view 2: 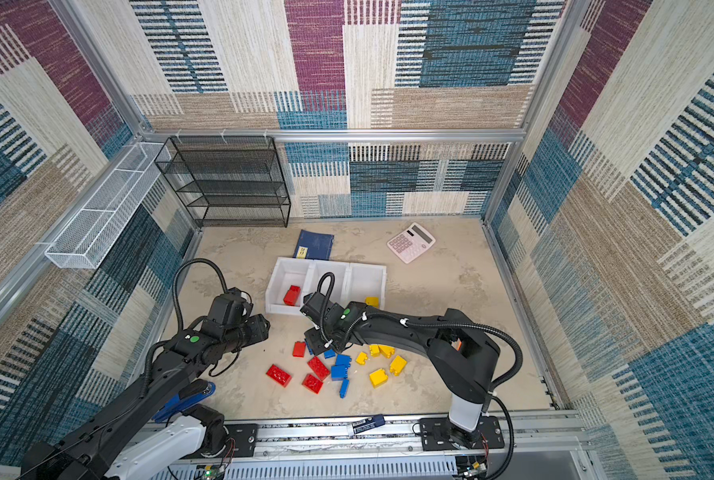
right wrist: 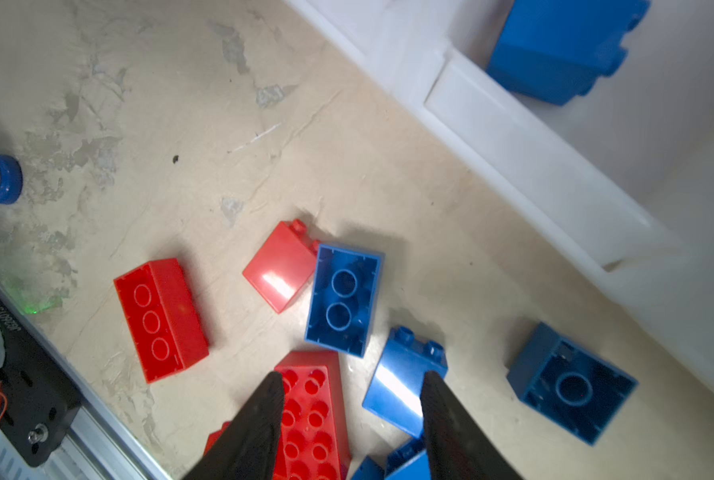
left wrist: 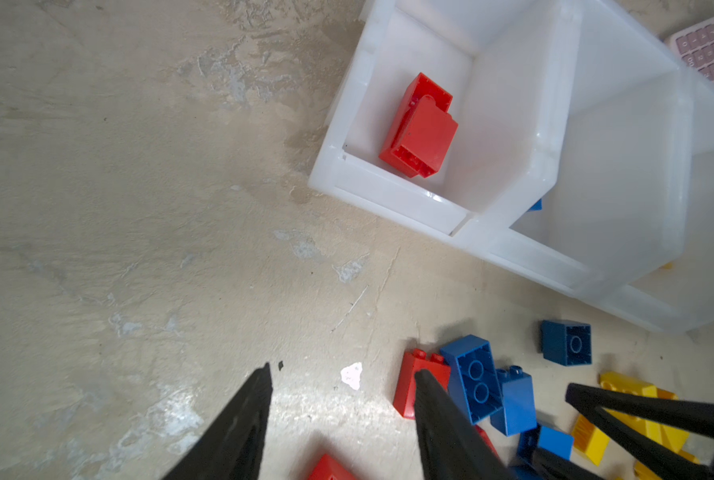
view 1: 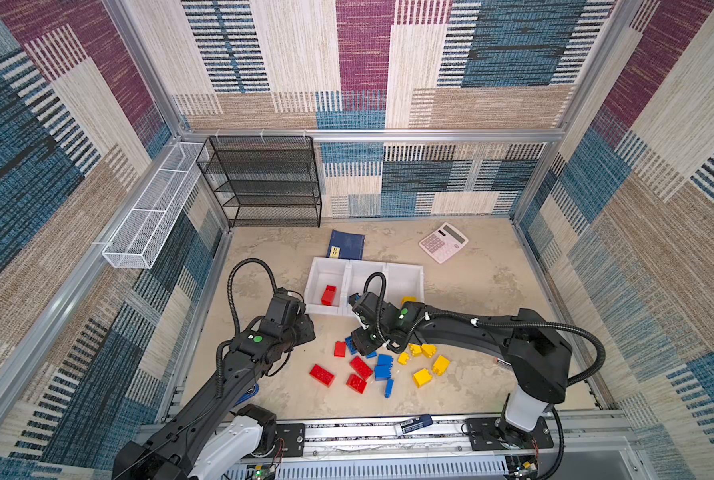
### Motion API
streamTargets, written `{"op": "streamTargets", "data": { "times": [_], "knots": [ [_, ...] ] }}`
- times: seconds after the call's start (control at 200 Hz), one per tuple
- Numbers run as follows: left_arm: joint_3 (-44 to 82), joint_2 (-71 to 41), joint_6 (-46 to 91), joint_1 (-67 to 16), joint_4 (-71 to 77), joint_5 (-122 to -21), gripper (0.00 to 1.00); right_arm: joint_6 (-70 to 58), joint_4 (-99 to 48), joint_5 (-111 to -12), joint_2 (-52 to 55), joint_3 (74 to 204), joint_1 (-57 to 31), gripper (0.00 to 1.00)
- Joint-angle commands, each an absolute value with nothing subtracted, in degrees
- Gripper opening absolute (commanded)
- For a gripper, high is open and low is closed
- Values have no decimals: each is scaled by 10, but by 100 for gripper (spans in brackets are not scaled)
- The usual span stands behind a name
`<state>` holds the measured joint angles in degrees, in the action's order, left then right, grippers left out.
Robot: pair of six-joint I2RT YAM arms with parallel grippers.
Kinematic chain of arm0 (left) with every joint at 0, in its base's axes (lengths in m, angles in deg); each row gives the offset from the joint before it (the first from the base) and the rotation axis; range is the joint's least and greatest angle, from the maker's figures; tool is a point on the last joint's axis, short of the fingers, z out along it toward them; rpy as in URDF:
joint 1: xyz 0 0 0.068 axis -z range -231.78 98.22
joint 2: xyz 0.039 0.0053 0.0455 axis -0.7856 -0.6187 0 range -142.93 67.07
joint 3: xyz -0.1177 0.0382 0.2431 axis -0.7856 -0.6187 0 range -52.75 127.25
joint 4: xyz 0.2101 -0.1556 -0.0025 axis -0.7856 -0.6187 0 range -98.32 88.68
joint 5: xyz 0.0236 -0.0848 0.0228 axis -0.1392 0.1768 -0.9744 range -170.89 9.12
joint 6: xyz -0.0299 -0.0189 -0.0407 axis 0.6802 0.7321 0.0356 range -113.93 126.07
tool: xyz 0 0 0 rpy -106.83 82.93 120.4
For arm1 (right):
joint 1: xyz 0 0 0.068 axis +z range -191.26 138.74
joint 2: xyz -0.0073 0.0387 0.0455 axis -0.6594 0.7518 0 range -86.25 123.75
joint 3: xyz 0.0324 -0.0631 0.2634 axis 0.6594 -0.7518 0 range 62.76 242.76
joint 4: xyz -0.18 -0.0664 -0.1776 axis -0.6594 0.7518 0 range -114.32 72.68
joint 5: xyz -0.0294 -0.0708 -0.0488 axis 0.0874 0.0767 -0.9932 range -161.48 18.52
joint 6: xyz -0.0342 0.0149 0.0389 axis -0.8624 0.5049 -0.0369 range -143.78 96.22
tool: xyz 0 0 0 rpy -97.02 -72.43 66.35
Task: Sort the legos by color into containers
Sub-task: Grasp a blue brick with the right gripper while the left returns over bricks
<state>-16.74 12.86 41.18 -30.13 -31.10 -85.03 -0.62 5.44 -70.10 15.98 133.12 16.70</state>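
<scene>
Your right claw, parted and empty, stands nearer than the left claw to the blue brick before the bins, its length crossing the jaw line.

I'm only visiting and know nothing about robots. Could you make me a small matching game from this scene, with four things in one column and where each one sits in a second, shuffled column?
Things
1. pink calculator
2. dark-blue booklet
3. sorted red lego
4. black mesh rack

Places
A. inside the white bin at the left end of the row in both top views
B. flat on the table, just behind the bins
C. at the table's back left corner
D. towards the table's back right, apart from the bins

Pairs: 1-D, 2-B, 3-A, 4-C
</scene>
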Motion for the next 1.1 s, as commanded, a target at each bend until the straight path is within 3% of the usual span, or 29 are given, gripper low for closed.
{"op": "streamTargets", "data": {
  "times": [0.0, 0.431, 1.097],
  "knots": [
    [-181, 137, 415, -301, -286, -850, 58, -6, 65, -702, 181, 1348, 172, 56],
    [-224, 182, 438, -302, -275, -847, 58, -22, 83, -693, 245, 1389, 174, 54],
    [-245, 199, 455, -301, -276, -833, 58, -29, 102, -709, 252, 1425, 181, 34]
  ]
}}
